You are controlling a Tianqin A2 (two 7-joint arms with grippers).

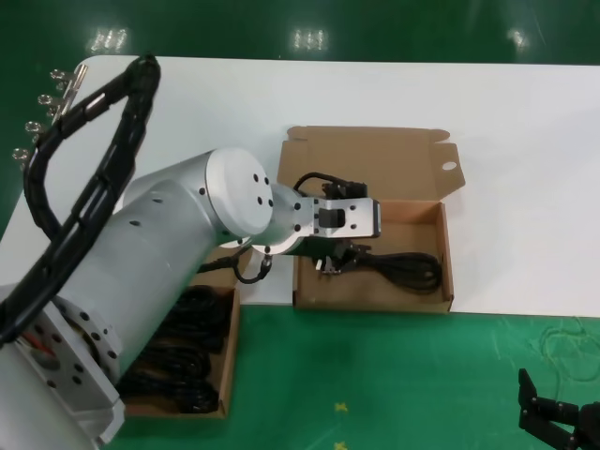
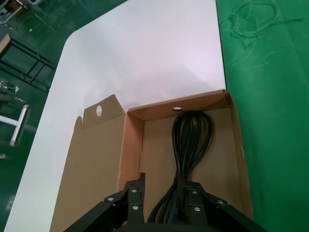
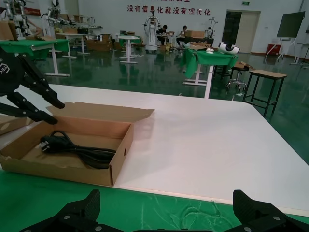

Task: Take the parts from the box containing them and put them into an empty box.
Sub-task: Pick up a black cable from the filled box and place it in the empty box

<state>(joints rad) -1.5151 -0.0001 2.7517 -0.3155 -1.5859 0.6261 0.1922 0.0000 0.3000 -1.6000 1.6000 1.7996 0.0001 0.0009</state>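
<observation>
The box with the round-holed lid tab (image 1: 375,302) lies open at the white table's front edge. One black coiled power cable (image 1: 403,267) lies inside it, also seen in the left wrist view (image 2: 190,140) and the right wrist view (image 3: 77,150). My left gripper (image 1: 337,251) hovers over the left part of this box, jaws open, with the cable's plug end running between its fingers (image 2: 164,186). The box containing the parts (image 1: 228,366) sits at lower left with several black cables (image 1: 178,370), mostly hidden by my left arm. My right gripper (image 1: 562,417) is parked low right, open and empty (image 3: 166,212).
The white table (image 1: 525,187) stretches to the right and behind the boxes. A green mat (image 1: 394,375) runs along the front, with loose thin string (image 1: 567,342) at right. The holed lid (image 2: 96,145) lies flat behind the box.
</observation>
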